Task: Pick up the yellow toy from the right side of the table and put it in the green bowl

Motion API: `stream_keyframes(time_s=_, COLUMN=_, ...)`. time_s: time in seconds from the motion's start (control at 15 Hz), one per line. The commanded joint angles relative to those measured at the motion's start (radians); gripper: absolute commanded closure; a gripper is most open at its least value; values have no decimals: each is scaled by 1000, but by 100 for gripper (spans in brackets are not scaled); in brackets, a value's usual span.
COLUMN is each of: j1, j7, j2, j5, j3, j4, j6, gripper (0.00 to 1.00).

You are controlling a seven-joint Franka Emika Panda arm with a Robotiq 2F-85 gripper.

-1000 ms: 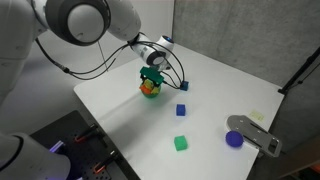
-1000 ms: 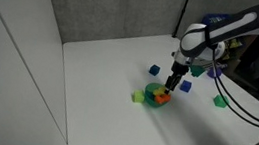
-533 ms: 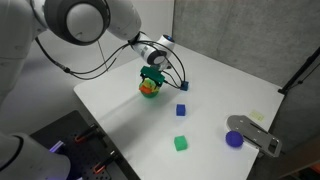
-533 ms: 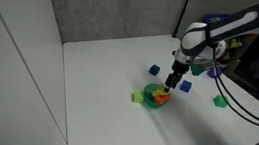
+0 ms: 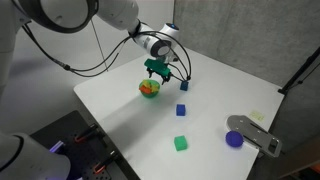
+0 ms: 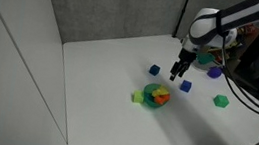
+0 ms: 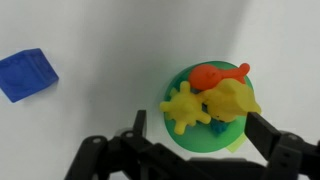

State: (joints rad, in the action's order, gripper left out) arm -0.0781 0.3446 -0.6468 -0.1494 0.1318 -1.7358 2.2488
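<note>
Gripper [image 7: 197, 128] fingers apart, empty, above green bowl [image 7: 180, 78]. Yellow toy [image 7: 232, 98] lies inside. Likely light, rigid, slick plastic; pinch across its rounded sides.

No writing, label, brand, number or sign can be read in any view, neither on the green bowl [image 7: 183, 78], nor on the blue block [image 7: 27, 75], nor on the counter [image 5: 220, 100].
</note>
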Motion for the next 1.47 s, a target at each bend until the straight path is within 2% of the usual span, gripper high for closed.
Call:
stream_keyframes(time_s=0.0, j1=29, j7=-103, j2=111, j5=51, j3=-60, j4=-92, j6=12, gripper=0)
stream_keyframes(time_s=0.47, j1=61, j7=-303, j2=342, j5=174, j3=-160, j4=-288, j6=-2, gripper=0)
stream_keyframes(time_s=0.8, j1=47, j7=-371, j2=551, j5=219, j3=-186, j4=-418, j6=-67, gripper=0)
stream_keyframes(time_s=1.07, j1=38, j7=-370, j2=683, j5=224, j3=-190, j4=-444, j6=-193, gripper=0)
stream_keyframes(time_s=1.4, j1=34, j7=-386, j2=788, j5=217, j3=-186, j4=-432, j6=-316, gripper=0)
